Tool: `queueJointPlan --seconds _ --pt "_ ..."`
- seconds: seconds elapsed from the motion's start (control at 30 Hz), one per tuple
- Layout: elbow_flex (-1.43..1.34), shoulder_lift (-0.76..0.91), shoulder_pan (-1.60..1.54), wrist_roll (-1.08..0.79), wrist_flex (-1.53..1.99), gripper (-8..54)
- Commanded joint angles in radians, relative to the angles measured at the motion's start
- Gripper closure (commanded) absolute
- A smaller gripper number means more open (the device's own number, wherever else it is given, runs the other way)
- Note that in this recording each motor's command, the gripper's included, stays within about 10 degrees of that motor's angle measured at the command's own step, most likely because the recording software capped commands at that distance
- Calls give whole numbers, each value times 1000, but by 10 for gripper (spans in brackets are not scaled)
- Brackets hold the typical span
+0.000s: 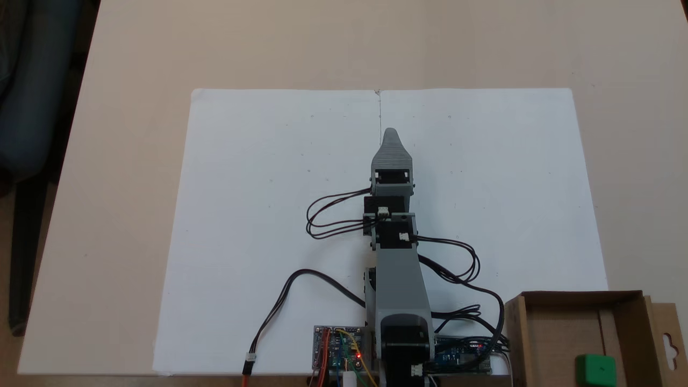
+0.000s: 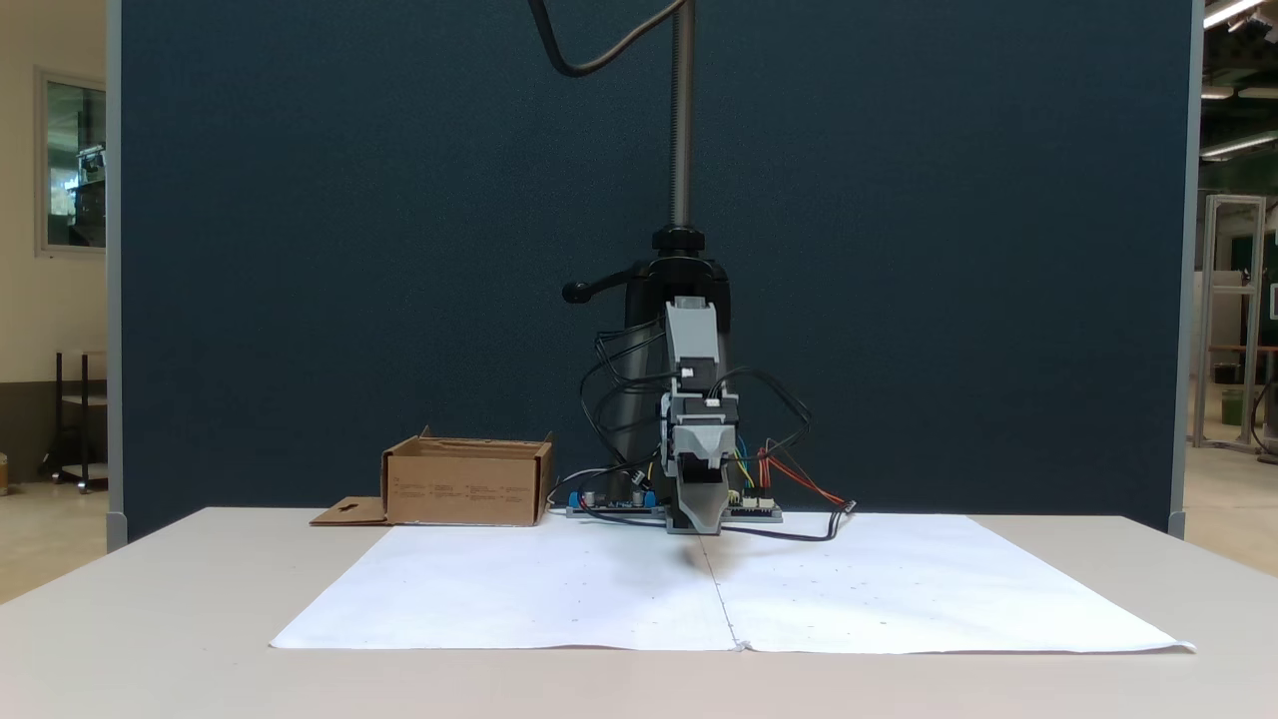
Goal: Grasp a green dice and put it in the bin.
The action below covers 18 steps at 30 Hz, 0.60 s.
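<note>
Beige table (image 1: 118, 161), one bin (image 1: 559, 333) holding one green dice (image 1: 595, 370); pincer (image 1: 391, 131) state unclear.

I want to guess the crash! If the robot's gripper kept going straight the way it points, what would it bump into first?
Probably just the white paper on the table. The gripper points down and forward, close above the sheet, and nothing stands ahead of it. The green dice already sits in the bin, off to the side.

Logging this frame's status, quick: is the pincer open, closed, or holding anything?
Pincer: cannot be told; only one tapered tip shows. It holds nothing; the green dice lies in the bin.
</note>
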State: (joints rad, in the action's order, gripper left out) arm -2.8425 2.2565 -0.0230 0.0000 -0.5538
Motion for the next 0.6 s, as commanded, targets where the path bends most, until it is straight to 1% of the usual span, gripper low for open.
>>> queueJointPlan --seconds 0.0,0.3,0.57 --pt "-11 110 -11 -86 -167 17" --pt "-189 117 6 -92 -463 18" --pt "-290 115 8 -126 -711 15"
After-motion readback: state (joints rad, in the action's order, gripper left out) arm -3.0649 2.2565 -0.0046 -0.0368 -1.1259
